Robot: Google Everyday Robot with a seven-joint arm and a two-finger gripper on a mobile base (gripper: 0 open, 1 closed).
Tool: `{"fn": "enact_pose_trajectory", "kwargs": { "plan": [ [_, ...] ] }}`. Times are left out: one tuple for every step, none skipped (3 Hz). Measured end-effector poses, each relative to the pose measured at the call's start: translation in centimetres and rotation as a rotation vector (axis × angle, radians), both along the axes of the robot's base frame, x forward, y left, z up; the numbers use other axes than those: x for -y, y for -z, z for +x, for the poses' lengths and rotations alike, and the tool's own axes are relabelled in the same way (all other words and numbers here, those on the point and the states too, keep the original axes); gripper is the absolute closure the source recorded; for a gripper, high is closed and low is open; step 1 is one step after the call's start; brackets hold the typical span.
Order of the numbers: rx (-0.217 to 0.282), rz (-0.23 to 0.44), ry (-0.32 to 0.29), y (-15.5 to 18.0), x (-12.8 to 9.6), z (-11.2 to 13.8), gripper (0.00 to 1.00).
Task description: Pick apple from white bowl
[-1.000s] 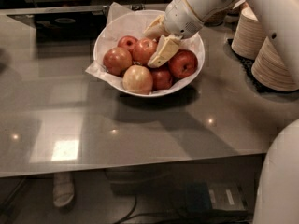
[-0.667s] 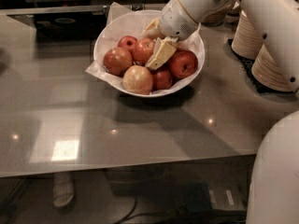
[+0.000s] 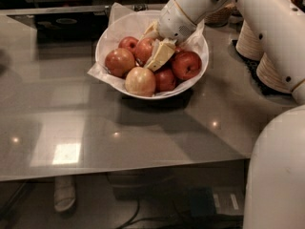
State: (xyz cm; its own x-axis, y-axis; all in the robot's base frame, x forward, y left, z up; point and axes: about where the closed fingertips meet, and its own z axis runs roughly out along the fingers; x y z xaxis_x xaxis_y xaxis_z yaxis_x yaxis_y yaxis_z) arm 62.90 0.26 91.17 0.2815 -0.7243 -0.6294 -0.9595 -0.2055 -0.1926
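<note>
The white bowl (image 3: 198, 39), lined with white paper, stands on the grey table and holds several apples. A reddish-orange apple (image 3: 143, 49) lies in the middle of the bowl. A similar one (image 3: 119, 62) lies at the left, a paler yellow-pink one (image 3: 140, 81) at the front, and darker red ones (image 3: 186, 64) at the right. My gripper (image 3: 155, 43) reaches down into the bowl from the upper right. Its cream fingers (image 3: 160, 56) stand apart, right against the right side of the middle apple. It holds nothing that I can see.
Stacks of beige paper bowls (image 3: 269, 56) stand on a black mat at the right, behind my arm (image 3: 267, 27). A dark recessed tray (image 3: 62, 25) lies at the back left. The table's front edge (image 3: 119, 175) runs below, with my white base (image 3: 276, 175) at the lower right.
My gripper has shifted a little left and lower inside the bowl, closer to the middle apple. The middle and back-left apples have shifted slightly left; the bowl has not moved.
</note>
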Motion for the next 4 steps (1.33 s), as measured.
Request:
{"fn": "enact_pose_trajectory", "kwargs": {
  "plan": [
    [0.0, 0.0, 0.0, 0.0, 0.0, 0.0, 0.83],
    [0.007, 0.007, 0.009, -0.5, 0.3, 0.0, 1.0],
    [0.057, 0.027, 0.035, -3.5, 1.7, -0.5, 1.0],
    [0.126, 0.07, 0.069, -6.8, 3.6, -1.6, 1.0]
  ]
}}
